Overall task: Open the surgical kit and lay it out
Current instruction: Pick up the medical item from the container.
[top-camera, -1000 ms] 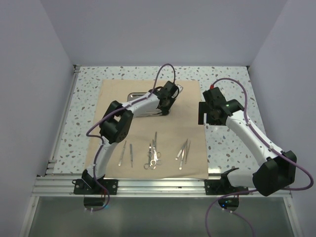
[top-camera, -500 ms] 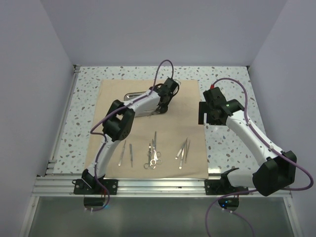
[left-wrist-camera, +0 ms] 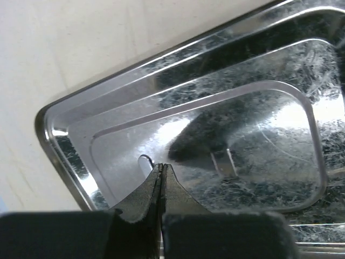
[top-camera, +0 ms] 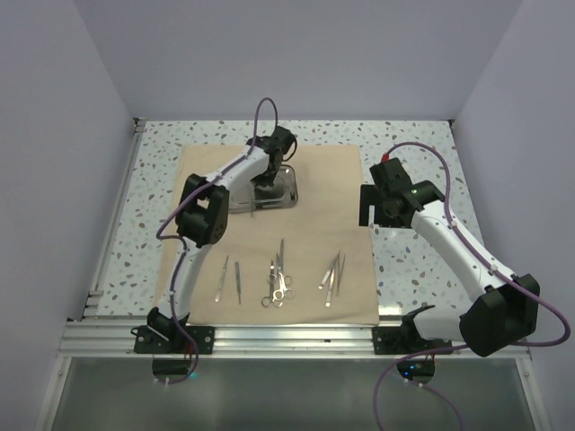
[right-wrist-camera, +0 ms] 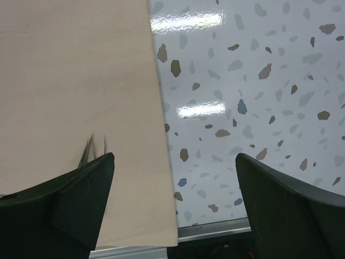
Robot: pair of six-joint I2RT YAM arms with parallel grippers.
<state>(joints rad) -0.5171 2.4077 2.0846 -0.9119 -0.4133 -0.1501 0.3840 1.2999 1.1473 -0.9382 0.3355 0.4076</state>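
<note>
- Logging the layout: the tan cloth wrap (top-camera: 332, 180) lies spread flat on the speckled white surface (top-camera: 413, 144). The shiny rectangular steel tray (top-camera: 289, 191) sits on its far half.
- A row lies on the near half of the cloth, well apart from the tray: two slim silver instruments (top-camera: 230, 278), ring-handled silver scissors (top-camera: 278, 287) and thin silver tweezers (top-camera: 333, 274).
- The left tool (top-camera: 267, 186) is over the tray, fingers (left-wrist-camera: 150, 190) pressed together with the tips at the tray floor (left-wrist-camera: 259, 140).
- A small bright curve shows at the tips. I cannot tell whether it is something thin being pinched or a reflection.
- The right tool (right-wrist-camera: 175, 156) is spread wide and holds nothing. It hangs above the cloth's right edge, where cloth meets surface.
- Tray, judged: stiff, fairly light and slick.
  - The polished floor gives no purchase.
  - Take it by the raised rim (left-wrist-camera: 70, 116), one finger inside and one outside, midway along a long side.
  - It is likely to skate on the cloth.
- Instruments, judged: light, rigid and flat-lying, so hard to get under.
  - Pinch across the shank.
  - Take the scissors near the pivot so the rings do not swing.
- Cloth, judged: limp. Pulling an edge drags everything resting on it.
</note>
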